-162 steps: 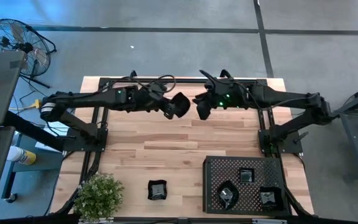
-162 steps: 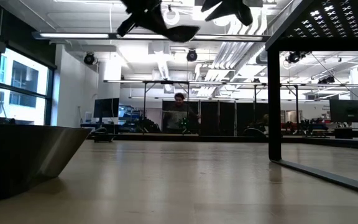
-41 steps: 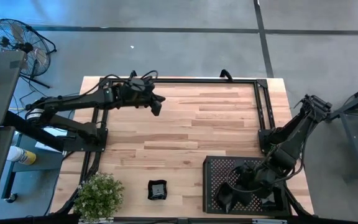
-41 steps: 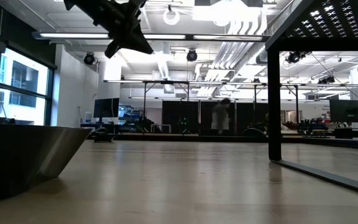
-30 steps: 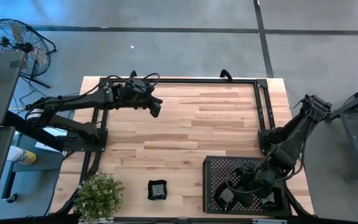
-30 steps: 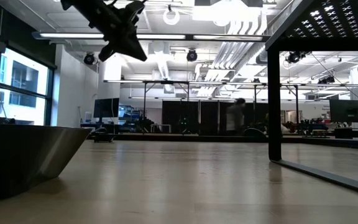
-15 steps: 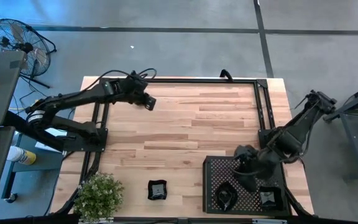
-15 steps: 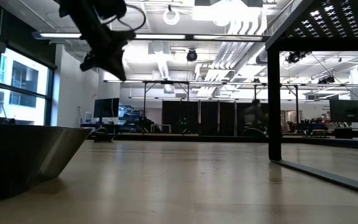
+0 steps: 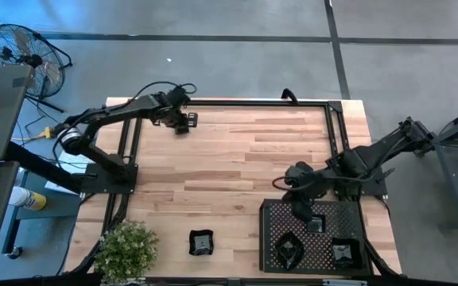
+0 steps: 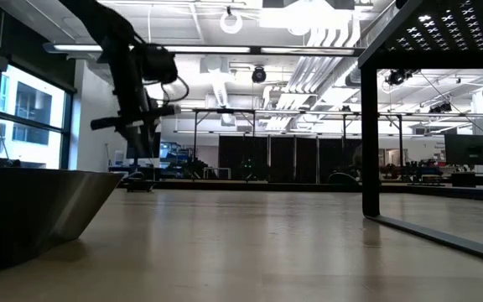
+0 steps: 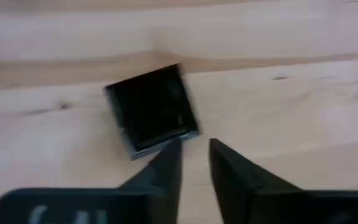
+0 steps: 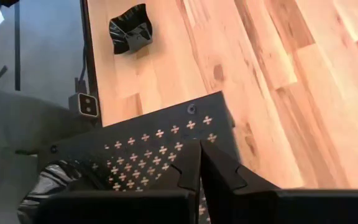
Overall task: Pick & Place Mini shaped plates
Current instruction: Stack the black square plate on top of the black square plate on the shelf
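Left gripper [image 11: 194,152] hangs low over a square black plate [image 11: 152,109] that lies flat on the wooden table [image 9: 245,171] at the far left corner. Its two fingers stand only a little apart, with a narrow gap between them, and they hold nothing. The plate is just ahead of the fingertips, and one tip seems to reach the near edge of it.

I think the risk is here: the gap looks narrower than the plate, so if the gripper goes down like this, a finger may land on the rim and push or tip the plate instead of taking it. The glossy surface may also slip.

Right gripper [image 12: 199,163] is at the other side, above the far edge of the black perforated tray [image 9: 274,218]. Its fingers are pressed together and empty. Three plates [image 9: 315,225] already lie in the tray, under and beyond this gripper, and a low pass could knock them.

One more plate [image 9: 202,242] lies alone on the table, well apart from both grippers, near a small plant [image 9: 126,250].
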You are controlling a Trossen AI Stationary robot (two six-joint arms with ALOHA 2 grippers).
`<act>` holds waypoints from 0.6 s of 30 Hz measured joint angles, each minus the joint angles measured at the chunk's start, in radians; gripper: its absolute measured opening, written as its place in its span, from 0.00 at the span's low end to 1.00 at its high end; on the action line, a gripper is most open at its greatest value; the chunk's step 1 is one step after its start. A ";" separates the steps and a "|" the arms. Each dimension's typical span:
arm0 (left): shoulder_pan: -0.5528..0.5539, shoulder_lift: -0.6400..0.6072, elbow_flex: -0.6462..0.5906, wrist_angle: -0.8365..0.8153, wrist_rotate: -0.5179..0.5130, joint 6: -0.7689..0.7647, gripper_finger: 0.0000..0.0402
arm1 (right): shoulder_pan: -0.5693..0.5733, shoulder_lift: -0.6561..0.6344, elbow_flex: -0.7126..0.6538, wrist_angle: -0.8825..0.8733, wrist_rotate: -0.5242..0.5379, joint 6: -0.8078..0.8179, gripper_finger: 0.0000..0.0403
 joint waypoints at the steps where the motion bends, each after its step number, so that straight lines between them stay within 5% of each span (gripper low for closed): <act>1: 0.008 0.011 0.000 -0.011 -0.005 -0.016 0.22 | -0.005 0.000 0.000 0.000 -0.002 -0.013 0.01; 8: 0.060 0.071 0.000 -0.028 -0.032 -0.031 0.40 | -0.011 0.000 0.000 0.000 0.005 -0.059 0.01; 18: 0.121 0.102 -0.102 0.081 0.051 -0.059 0.30 | -0.011 0.000 0.000 0.000 0.010 -0.099 0.00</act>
